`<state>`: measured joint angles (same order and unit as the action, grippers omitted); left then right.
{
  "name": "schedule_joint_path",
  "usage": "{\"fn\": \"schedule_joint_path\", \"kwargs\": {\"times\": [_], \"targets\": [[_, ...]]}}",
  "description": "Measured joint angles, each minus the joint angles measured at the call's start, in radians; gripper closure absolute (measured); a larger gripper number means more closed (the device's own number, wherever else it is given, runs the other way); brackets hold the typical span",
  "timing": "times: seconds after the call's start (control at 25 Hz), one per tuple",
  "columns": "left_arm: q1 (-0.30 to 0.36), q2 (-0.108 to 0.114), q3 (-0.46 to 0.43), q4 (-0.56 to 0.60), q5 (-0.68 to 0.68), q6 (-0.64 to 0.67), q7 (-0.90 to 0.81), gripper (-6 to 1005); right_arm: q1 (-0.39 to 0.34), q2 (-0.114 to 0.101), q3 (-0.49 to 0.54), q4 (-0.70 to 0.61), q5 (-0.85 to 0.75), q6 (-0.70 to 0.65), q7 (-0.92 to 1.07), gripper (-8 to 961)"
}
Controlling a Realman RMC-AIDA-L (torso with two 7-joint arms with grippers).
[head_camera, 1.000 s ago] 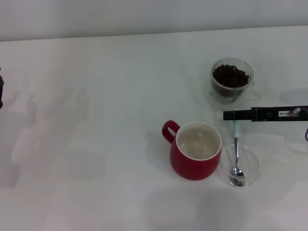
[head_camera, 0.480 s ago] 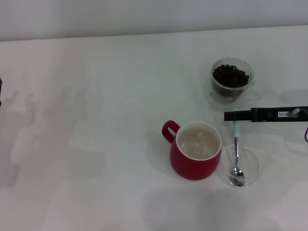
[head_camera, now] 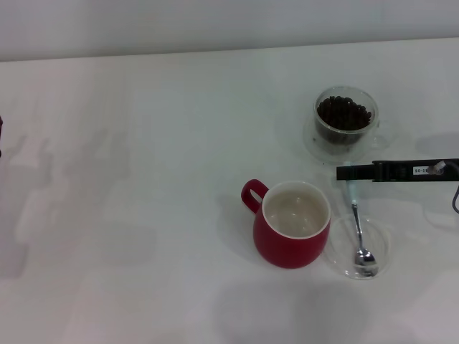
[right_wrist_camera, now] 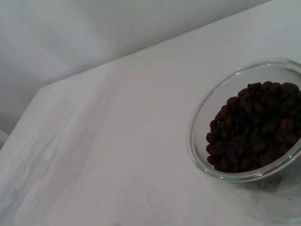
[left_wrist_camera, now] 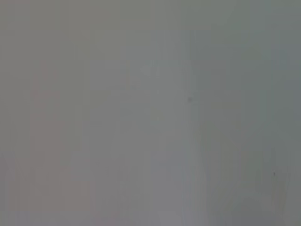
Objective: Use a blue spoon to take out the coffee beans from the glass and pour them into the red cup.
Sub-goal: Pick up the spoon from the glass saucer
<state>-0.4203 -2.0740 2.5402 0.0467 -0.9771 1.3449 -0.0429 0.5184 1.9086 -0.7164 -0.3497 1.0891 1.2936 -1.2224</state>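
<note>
The blue spoon [head_camera: 356,221] leans with its metal bowl in a flat clear dish [head_camera: 384,244] and its pale blue handle up under my right gripper [head_camera: 346,173]. The gripper is a black bar reaching in from the right, closing on the handle's end. The red cup [head_camera: 287,249] stands just left of the dish, its cream inside bare. The glass [head_camera: 316,118] stands behind the gripper, full of coffee beans [head_camera: 344,113]. The right wrist view shows the glass [right_wrist_camera: 197,141] and the coffee beans [right_wrist_camera: 254,127] close up. My left gripper is out of view.
The white table [head_camera: 143,179] stretches wide to the left of the cup. A grey wall runs along its far edge. A dark sliver of the left arm [head_camera: 1,136] shows at the left edge. The left wrist view shows only a plain grey surface.
The right gripper has closed further. The spoon has tilted, its bowl sliding right inside the clear dish.
</note>
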Motion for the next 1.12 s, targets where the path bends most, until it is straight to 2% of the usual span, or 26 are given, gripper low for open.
{"fn": "schedule_joint_path", "kwargs": {"times": [0.4, 1.12], "targets": [[-0.011, 0.0, 0.0, -0.012, 0.0, -0.001, 0.0, 611, 0.001, 0.0, 0.003, 0.0, 0.002, -0.009, 0.0, 756], [-0.024, 0.0, 0.0, -0.013, -0.028, -0.015, 0.0, 617, -0.007, 0.003, 0.012, -0.025, 0.024, 0.033, -0.008, 755]]}}
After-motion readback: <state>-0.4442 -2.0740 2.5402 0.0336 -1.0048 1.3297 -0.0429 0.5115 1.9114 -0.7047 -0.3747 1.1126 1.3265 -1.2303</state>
